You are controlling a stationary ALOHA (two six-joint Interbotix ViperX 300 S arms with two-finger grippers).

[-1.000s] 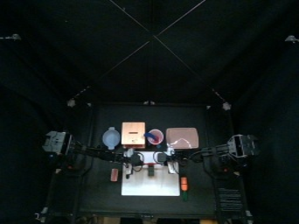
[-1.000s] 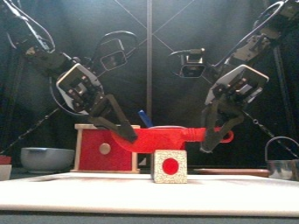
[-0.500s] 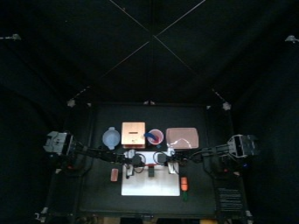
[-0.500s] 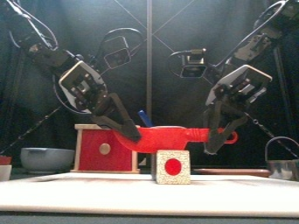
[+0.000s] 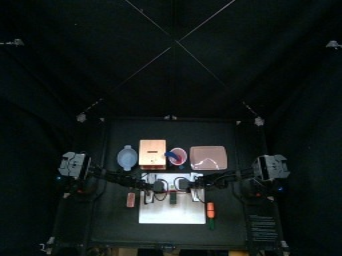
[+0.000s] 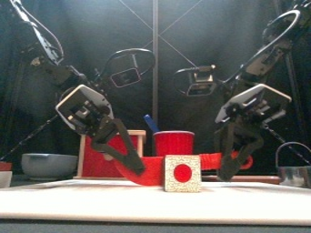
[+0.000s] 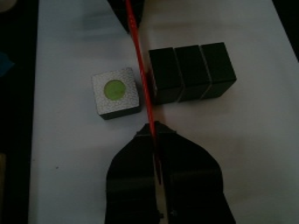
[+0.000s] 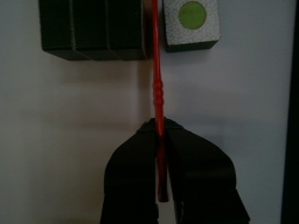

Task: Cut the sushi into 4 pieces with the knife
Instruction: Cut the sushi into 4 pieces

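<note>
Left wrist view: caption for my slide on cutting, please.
Left pincer holds the red knife between one separated sushi piece and three joined blocks on the white cutting board.

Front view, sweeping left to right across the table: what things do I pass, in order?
Blue-grey bowl with small handles → pale wooden box with red drawer front → toy sushi piece with white speckled face and red centre → round metal cutter with wire handle. Left out, overlapping the sushi: red cup, red toy knife.
</note>
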